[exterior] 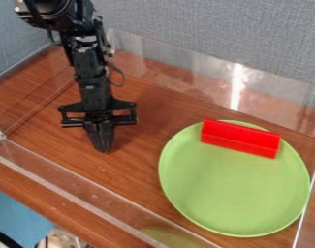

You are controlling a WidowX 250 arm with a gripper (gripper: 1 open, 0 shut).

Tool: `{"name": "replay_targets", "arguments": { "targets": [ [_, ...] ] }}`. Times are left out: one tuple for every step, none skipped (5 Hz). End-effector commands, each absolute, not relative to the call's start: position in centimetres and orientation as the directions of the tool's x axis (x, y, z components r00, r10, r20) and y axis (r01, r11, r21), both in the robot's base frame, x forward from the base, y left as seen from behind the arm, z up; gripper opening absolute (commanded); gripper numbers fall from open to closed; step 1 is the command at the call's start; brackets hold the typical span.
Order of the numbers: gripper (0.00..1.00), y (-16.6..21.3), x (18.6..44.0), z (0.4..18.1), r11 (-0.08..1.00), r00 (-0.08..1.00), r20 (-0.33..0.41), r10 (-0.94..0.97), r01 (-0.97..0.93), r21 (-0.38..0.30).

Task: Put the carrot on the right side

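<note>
The black arm (82,58) comes down from the top left corner and stands almost straight up over the brown table (44,116). At its end is the gripper (103,142). It points straight down at the wood. Its two fingers (100,134) are pressed tight together and make one dark point. The tip is right at the table top, or touching it; I cannot tell which. A short black bar sticks out to each side just above the fingers.

I cannot see the carrot. No orange bit shows between the fingers or beside them. If it is under the tip, the fingers hide it, so I cannot say where it is, or if the gripper has it.

To the right of the gripper, and a bit nearer to the camera, lies a round green plate (225,199). It is near the gripper but does not touch it. On the far part of the plate lies a red block (241,138). It is long and flat and sits a little slanted. The block is well to the right of the gripper, at about the same height in the picture.

A clear wall (250,82) runs along the back of the table, behind the gripper and the plate. Another clear edge runs along the front, below the gripper.
</note>
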State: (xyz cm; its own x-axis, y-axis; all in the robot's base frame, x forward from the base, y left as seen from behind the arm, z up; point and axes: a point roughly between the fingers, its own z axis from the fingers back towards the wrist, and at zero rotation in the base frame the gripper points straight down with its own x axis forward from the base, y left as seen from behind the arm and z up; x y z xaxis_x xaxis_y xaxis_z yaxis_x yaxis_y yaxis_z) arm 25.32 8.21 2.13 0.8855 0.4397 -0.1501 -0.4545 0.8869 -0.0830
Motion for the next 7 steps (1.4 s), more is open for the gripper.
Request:
{"name": "replay_targets", "arguments": {
  "targets": [
    [1.00, 9.3, 25.3, 3.4, 0.895, 0.896, -0.097, 0.434, -0.441, -0.067],
    [1.00, 8.2, 26.0, 4.7, 0.908, 0.909, -0.077, 0.411, -0.415, -0.058],
    [0.00, 6.9, 26.7, 6.1, 0.920, 0.922, -0.052, 0.385, -0.388, -0.059],
    [1.00, 6.0, 27.3, 7.4, 0.930, 0.931, -0.034, 0.362, -0.364, -0.059],
    [1.00, 5.5, 27.1, 7.1, 0.943, 0.945, -0.029, 0.325, -0.326, -0.068],
    [1.00, 5.0, 27.1, 6.0, 0.953, 0.955, -0.032, 0.293, -0.295, -0.073],
    [1.00, 3.9, 27.0, 6.2, 0.949, 0.952, -0.033, 0.304, -0.306, -0.078]
  ]
}}
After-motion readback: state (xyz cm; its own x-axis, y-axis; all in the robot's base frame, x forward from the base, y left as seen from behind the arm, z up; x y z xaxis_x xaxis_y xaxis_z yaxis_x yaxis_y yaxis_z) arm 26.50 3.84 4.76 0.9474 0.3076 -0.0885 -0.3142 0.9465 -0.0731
